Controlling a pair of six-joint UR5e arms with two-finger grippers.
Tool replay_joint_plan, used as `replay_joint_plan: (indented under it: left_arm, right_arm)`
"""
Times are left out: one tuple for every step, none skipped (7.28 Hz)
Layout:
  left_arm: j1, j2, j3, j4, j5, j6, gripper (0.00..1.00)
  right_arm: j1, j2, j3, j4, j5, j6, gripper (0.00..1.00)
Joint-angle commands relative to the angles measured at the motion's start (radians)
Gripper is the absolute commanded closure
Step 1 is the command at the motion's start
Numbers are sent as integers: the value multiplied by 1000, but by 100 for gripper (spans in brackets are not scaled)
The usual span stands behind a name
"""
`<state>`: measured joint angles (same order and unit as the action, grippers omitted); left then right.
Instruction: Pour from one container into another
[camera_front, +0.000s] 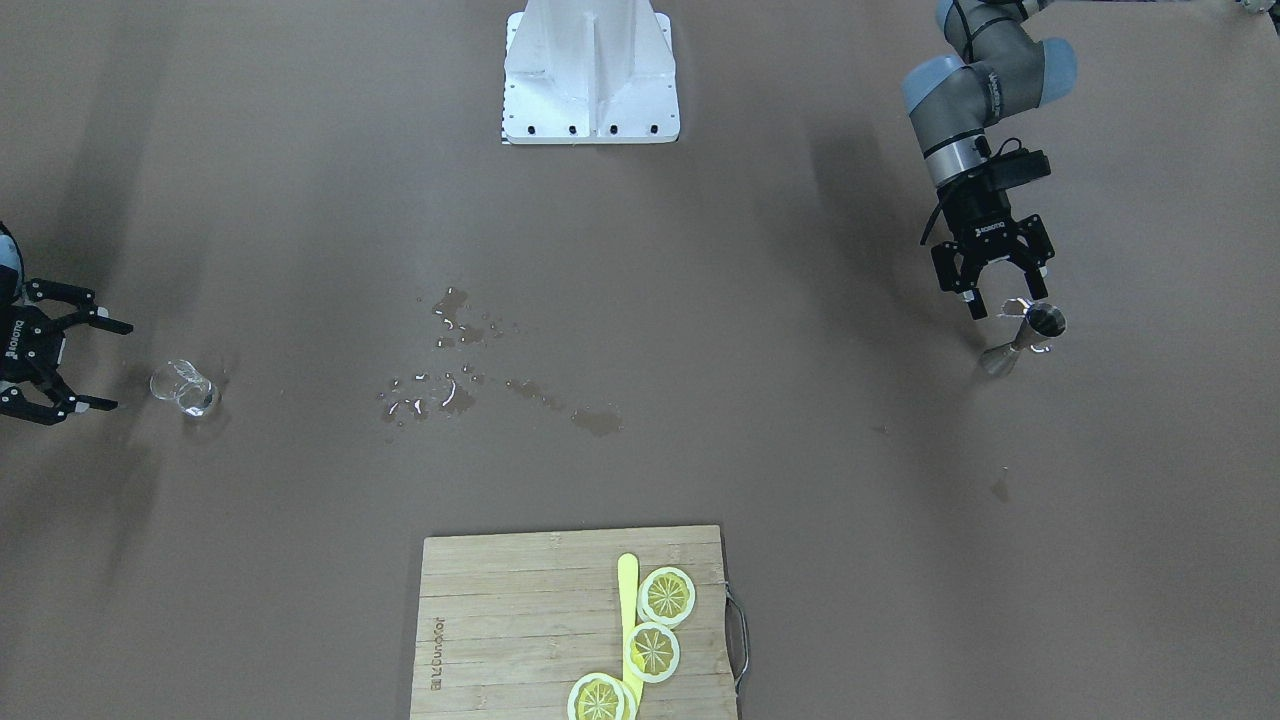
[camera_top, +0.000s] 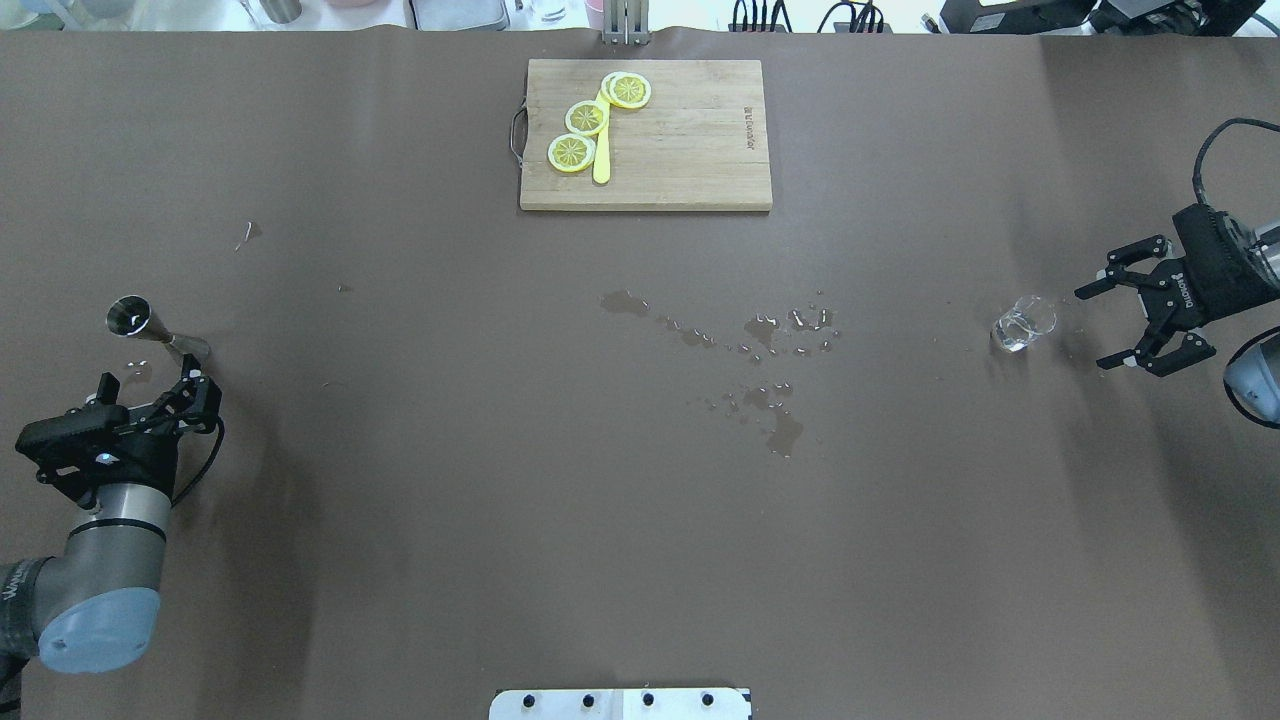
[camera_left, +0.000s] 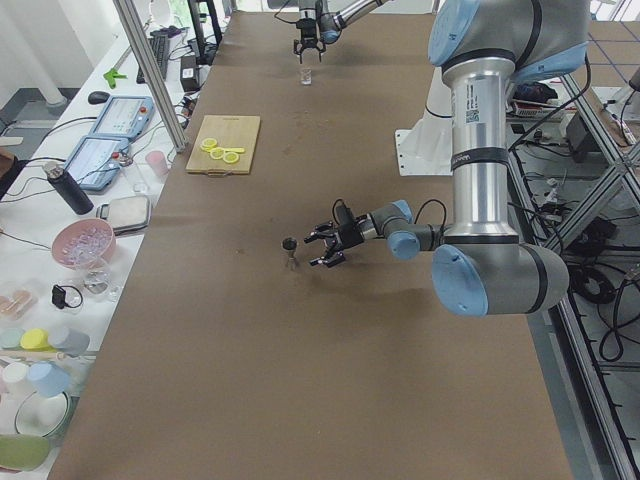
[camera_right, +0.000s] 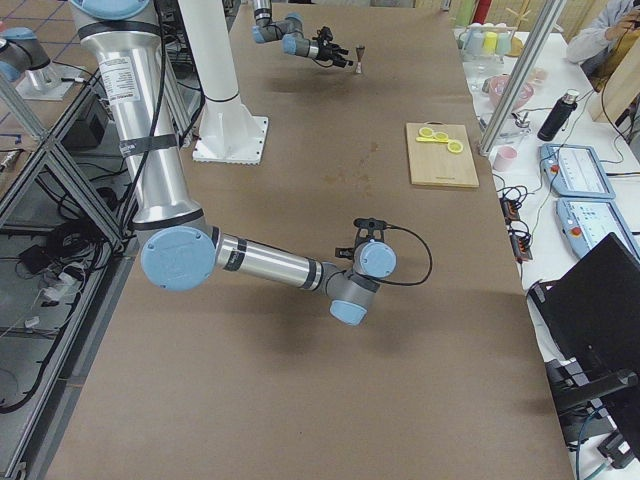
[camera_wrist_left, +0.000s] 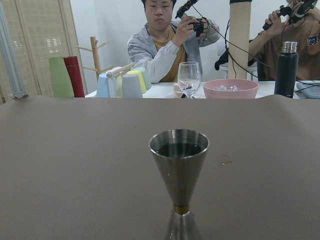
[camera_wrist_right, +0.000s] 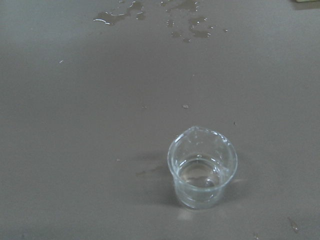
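Observation:
A steel jigger (camera_top: 143, 327) stands upright at the table's left end, with dark liquid in its top cup (camera_wrist_left: 179, 150). My left gripper (camera_top: 148, 378) is open just short of it, its fingers not touching it; the front view shows the same left gripper (camera_front: 1008, 302) beside the jigger (camera_front: 1030, 335). A small clear glass (camera_top: 1022, 325) stands at the right end, with a little clear liquid at the bottom (camera_wrist_right: 202, 175). My right gripper (camera_top: 1092, 328) is open a short way from it, facing it.
Puddles of spilled liquid (camera_top: 770, 400) lie across the table's middle. A wooden cutting board (camera_top: 690, 140) with lemon slices (camera_top: 585, 118) and a yellow knife sits at the far edge. Past the table's far edge are cups, a bowl and two people (camera_wrist_left: 165, 45).

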<state>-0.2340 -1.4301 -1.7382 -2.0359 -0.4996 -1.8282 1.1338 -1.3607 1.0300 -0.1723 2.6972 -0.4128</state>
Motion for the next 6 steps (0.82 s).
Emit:
replay_joint_plan:
  left_arm:
    - [-40,-29,26,-6,-19,6,8]
    - [-47,-33,43,-7,-19,6,8]
    - [-57,-35,46,-6,-31,6,8]
    - [-65,-53,49,-6,-34,6,8]
    - [-77,-75,65,-6,-34,6,9]
    - [-90,-98,80,-4,-34,7,11]
  right_arm:
    - [-20,11,-1,2,-53,-5,0]
    - [-26,18,-2,2,-53,0,1]
    - [-28,23,-7,4,-60,0,1]
    - [-29,23,-10,19,-60,0,3]
    - [-31,23,-22,46,-60,0,2]
    - [-31,23,-34,80,-59,2,2]
